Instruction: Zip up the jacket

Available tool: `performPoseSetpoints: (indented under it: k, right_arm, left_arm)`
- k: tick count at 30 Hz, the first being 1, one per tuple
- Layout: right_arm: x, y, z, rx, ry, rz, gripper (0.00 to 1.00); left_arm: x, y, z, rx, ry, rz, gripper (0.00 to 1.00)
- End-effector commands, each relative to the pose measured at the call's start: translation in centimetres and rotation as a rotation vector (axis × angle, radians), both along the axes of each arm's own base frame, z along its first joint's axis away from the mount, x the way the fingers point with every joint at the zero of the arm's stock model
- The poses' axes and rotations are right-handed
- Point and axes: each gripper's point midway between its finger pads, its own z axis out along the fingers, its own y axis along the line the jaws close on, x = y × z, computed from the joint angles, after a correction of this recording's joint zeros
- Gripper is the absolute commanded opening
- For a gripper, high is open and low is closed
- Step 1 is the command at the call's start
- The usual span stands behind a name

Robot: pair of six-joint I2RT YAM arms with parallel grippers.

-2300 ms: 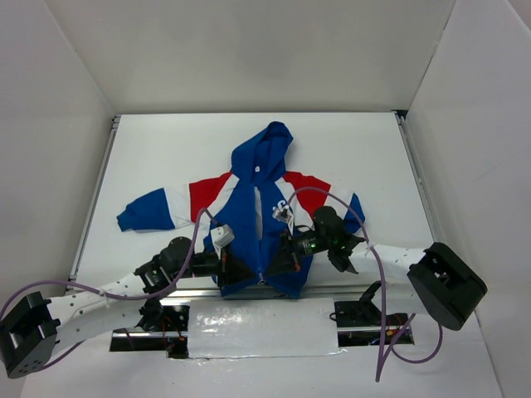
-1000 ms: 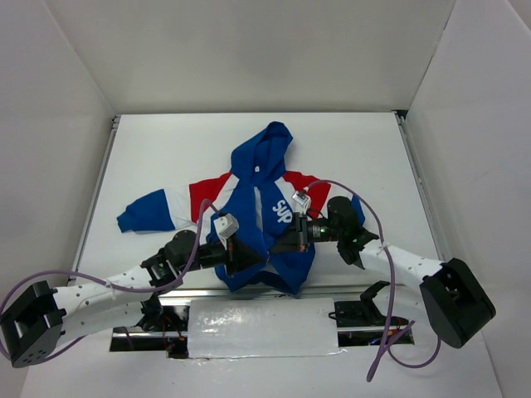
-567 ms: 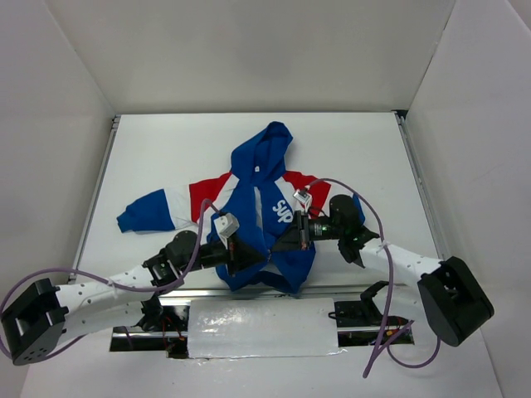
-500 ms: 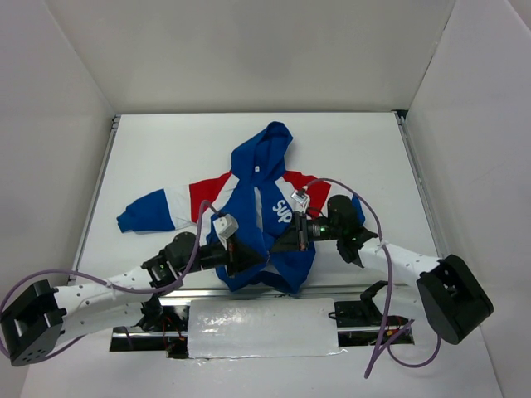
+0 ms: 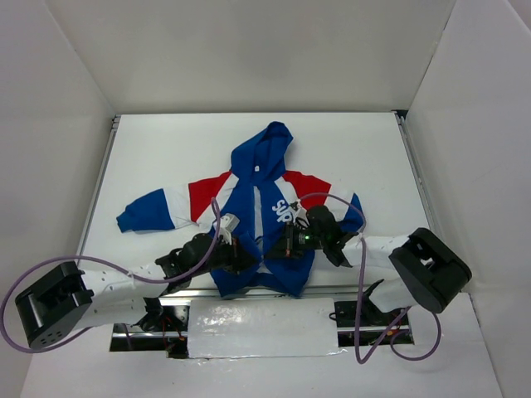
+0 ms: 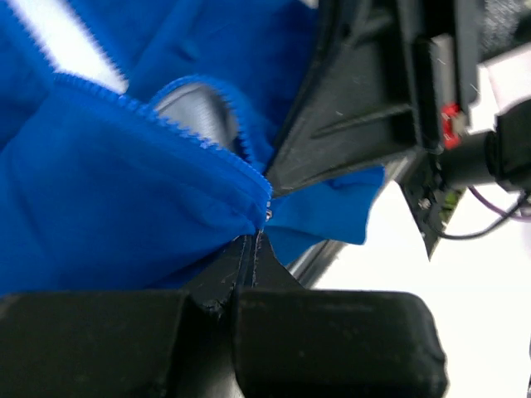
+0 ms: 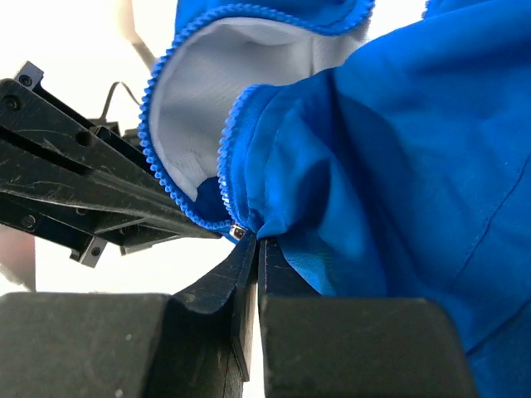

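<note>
The jacket (image 5: 255, 178) lies flat on the white table, hood pointing away and front zipper open at the bottom. My left gripper (image 5: 247, 264) is shut on the bottom corner of one zipper edge (image 6: 207, 145), its fingertips (image 6: 249, 249) pinching blue fabric. My right gripper (image 5: 279, 250) is shut on the other bottom corner, just beside a small metal zipper end (image 7: 238, 233). The two grippers almost touch, tip to tip, at the hem. In the left wrist view the right gripper's black body (image 6: 365, 99) fills the upper right. White lining (image 7: 241, 66) shows between the zipper teeth.
A metal rail (image 5: 187, 288) runs along the near table edge just below the hem. The jacket's left sleeve (image 5: 145, 211) stretches out to the left. Purple cables (image 5: 332, 199) loop over both arms. White walls enclose the table on three sides.
The right arm has swung down, keeping its gripper near the left one at the hem. The jacket's lower front has shifted slightly toward the near edge.
</note>
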Motion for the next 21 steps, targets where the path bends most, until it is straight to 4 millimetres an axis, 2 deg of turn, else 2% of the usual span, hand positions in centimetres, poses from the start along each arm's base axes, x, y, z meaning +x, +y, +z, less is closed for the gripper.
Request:
performPoseSetpoints:
  k: [1, 2, 3, 5, 6, 9, 12, 15, 16, 17, 19, 21]
  right_arm:
    - [2.3, -0.2, -1.3, -0.070, -0.030, -0.128, 0.05]
    - [2.4, 0.1, -1.4, -0.079, -0.024, -0.123, 0.06]
    - [2.2, 0.1, -2.5, -0.108, 0.006, -0.116, 0.07]
    - [2.3, 0.4, -3.2, -0.115, 0.021, -0.106, 0.09]
    - [2.5, 0.5, -4.2, -0.135, 0.030, -0.105, 0.11]
    - [3.8, 0.8, -4.9, -0.159, 0.002, -0.123, 0.13]
    - [4.9, 2.2, -3.4, -0.128, -0.056, -0.072, 0.19]
    - [5.8, 2.8, -1.9, -0.120, -0.134, -0.042, 0.24]
    - [6.2, 3.1, -0.7, -0.105, -0.175, -0.033, 0.25]
    - [6.1, 3.0, -0.4, -0.114, -0.204, -0.012, 0.30]
    - [5.7, 3.2, 1.0, -0.089, -0.235, 0.027, 0.32]
    - [5.0, 3.4, 3.3, -0.034, -0.281, 0.053, 0.43]
  left_arm:
    - [0.1, 1.1, -2.2, 0.033, 0.101, 0.074, 0.00]
    - [0.2, 1.4, -2.6, 0.041, 0.119, 0.086, 0.00]
    - [0.6, 1.8, -3.0, 0.049, 0.129, 0.107, 0.00]
    - [0.6, 2.0, -3.9, 0.039, 0.164, 0.092, 0.00]
    - [0.7, 2.6, -4.6, 0.046, 0.197, 0.095, 0.00]
    - [2.2, 3.1, -5.1, 0.043, 0.177, 0.097, 0.00]
    - [2.7, 2.3, -4.6, 0.025, 0.157, 0.035, 0.00]
    - [2.9, 1.6, -3.9, 0.011, 0.137, -0.003, 0.00]
    - [3.0, 1.6, -3.7, 0.007, 0.125, -0.004, 0.00]
    - [2.9, 1.6, -3.6, 0.004, 0.121, -0.004, 0.00]
    - [2.7, 1.8, -3.5, -0.001, 0.116, -0.002, 0.00]
    - [2.5, 1.7, -3.1, -0.019, 0.104, -0.014, 0.00]
